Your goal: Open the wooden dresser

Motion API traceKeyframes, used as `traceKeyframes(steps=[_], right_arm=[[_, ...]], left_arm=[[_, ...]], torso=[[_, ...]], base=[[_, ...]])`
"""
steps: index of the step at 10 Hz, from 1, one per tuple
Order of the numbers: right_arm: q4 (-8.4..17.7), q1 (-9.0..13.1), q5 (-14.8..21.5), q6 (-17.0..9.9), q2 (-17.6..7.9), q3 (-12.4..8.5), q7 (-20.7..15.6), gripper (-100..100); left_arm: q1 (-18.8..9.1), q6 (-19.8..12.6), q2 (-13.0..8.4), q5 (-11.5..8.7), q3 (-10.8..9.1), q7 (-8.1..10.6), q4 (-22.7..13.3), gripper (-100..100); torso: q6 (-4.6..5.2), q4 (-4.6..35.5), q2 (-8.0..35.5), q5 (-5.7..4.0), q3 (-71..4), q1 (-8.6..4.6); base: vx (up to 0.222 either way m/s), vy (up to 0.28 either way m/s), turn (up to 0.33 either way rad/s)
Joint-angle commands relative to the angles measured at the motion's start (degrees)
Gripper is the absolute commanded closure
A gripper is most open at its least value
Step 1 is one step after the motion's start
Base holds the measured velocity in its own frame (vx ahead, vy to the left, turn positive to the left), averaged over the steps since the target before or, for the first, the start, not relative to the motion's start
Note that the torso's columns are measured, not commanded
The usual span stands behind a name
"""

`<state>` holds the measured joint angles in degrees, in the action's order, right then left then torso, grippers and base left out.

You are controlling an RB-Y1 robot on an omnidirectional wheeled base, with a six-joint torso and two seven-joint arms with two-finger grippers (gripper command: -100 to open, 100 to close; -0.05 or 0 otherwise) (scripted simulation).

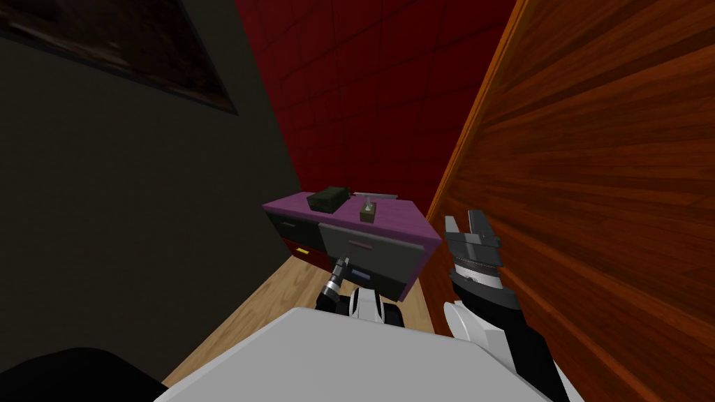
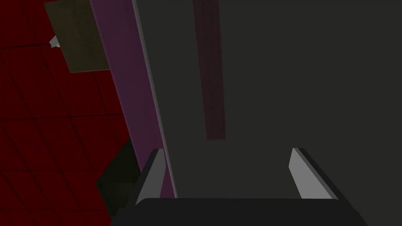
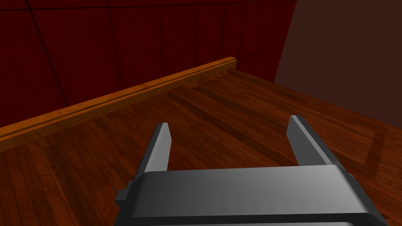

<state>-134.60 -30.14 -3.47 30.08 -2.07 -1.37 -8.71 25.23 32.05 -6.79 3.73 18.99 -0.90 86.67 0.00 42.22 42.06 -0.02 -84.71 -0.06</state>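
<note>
The dresser (image 1: 391,213) has a purple top and dark grey drawer fronts and stands against the red wall. Its upper right drawer front (image 1: 370,248) seems to stand forward of the left ones. My left gripper (image 1: 341,265) hangs open just before that front. In the left wrist view the left gripper (image 2: 227,153) faces the grey front (image 2: 282,78), and a dark maroon handle strip (image 2: 212,70) lies ahead of the fingers, untouched. My right gripper (image 1: 465,218) is raised beside the wooden wall (image 1: 600,174) and open; the right wrist view shows the right gripper (image 3: 229,121) empty.
On the dresser top lie a dark box (image 1: 328,198) and a small olive box (image 1: 368,211). A dark wall (image 1: 139,230) closes the left side, the wooden wall the right. A light wood floor (image 1: 258,314) runs between them.
</note>
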Motion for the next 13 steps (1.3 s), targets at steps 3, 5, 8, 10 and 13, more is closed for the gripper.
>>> traceKeyframes(steps=[3, 5, 8, 10, 13], right_arm=[[0.00, 0.01, 0.00, 0.00, 0.00, 0.00, 0.00, 0], [0.01, 0.02, 0.00, -0.01, 0.00, 0.00, 0.00, 0], [0.01, 0.04, 0.00, -0.01, 0.00, 0.00, 0.00, 0], [0.01, 0.03, 0.00, -0.01, 0.00, 0.00, 0.00, 0], [0.01, 0.03, 0.00, -0.01, 0.00, 0.00, 0.00, 0]], left_arm=[[-0.59, -1.94, 4.46, -0.24, -0.25, 0.11, 0.18, -100], [-2.94, -2.68, 4.88, -0.72, -2.08, -0.63, -1.36, -100], [-6.48, -4.08, 6.60, -1.49, -4.88, -1.65, -3.49, -100], [-8.84, -5.01, 7.75, -2.01, -6.74, -2.33, -4.92, -100], [-12.37, -6.42, 9.47, -2.77, -9.54, -3.35, -7.05, -100]], torso=[[0.01, 0.13, 0.50, 0.03, 0.30, 0.10], [0.00, 0.13, 0.46, 0.03, 0.29, 0.13], [0.00, 0.09, 0.31, 0.02, 0.19, 0.07], [0.00, 0.04, 0.15, 0.02, 0.09, 0.05], [0.00, 0.06, 0.21, 0.02, 0.13, 0.05]], base=[[0.078, -0.021, -0.003], [-0.018, 0.006, -0.081], [-0.079, 0.022, -0.158], [-0.065, 0.015, -0.123], [-0.059, 0.015, -0.126]])
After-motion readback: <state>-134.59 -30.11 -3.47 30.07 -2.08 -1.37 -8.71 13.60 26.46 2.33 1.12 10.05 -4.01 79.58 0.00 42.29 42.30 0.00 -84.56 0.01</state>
